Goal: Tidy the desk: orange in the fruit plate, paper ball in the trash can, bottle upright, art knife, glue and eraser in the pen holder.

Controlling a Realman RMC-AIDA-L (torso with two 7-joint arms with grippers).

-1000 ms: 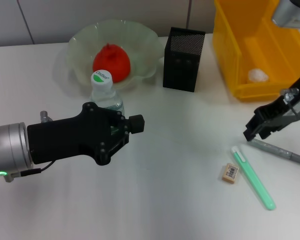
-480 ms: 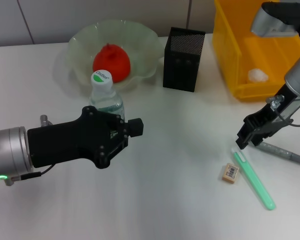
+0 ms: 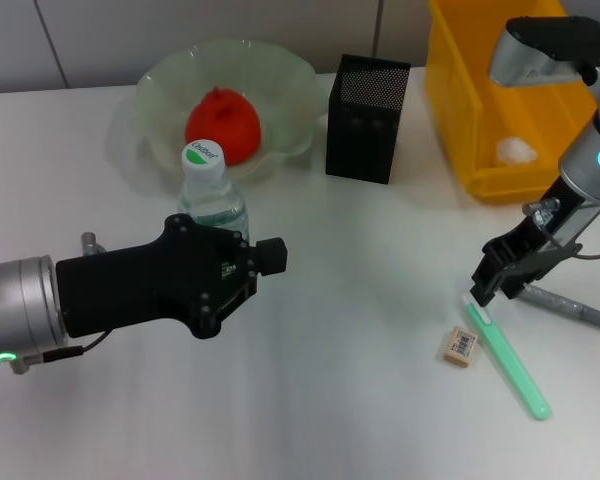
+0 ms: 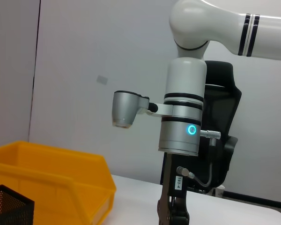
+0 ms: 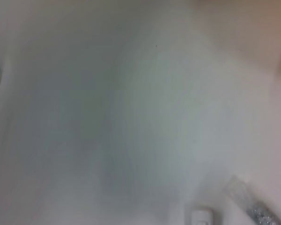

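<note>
The orange (image 3: 221,124) lies in the pale green fruit plate (image 3: 292,84). The bottle (image 3: 210,190) stands upright in front of the plate, its lower half hidden behind my left gripper (image 3: 270,255). The paper ball (image 3: 517,150) rests in the yellow trash can (image 3: 477,100). My right gripper (image 3: 487,283) hovers over the white end of a long pale green stick (image 3: 507,357). A grey metallic pen-shaped tool (image 3: 572,306) lies beside it. I cannot tell which one is the art knife and which the glue. The eraser (image 3: 461,345) lies left of the green stick. The black mesh pen holder (image 3: 368,118) stands mid-back.
The white desk (image 3: 360,400) runs across the whole head view. In the left wrist view my right arm (image 4: 181,122) stands tall, with the trash can (image 4: 61,180) and pen holder (image 4: 7,206) off to one side.
My right gripper has moved left and down, from over the grey tool to over the white end of the green stick. The left gripper has dropped slightly.
</note>
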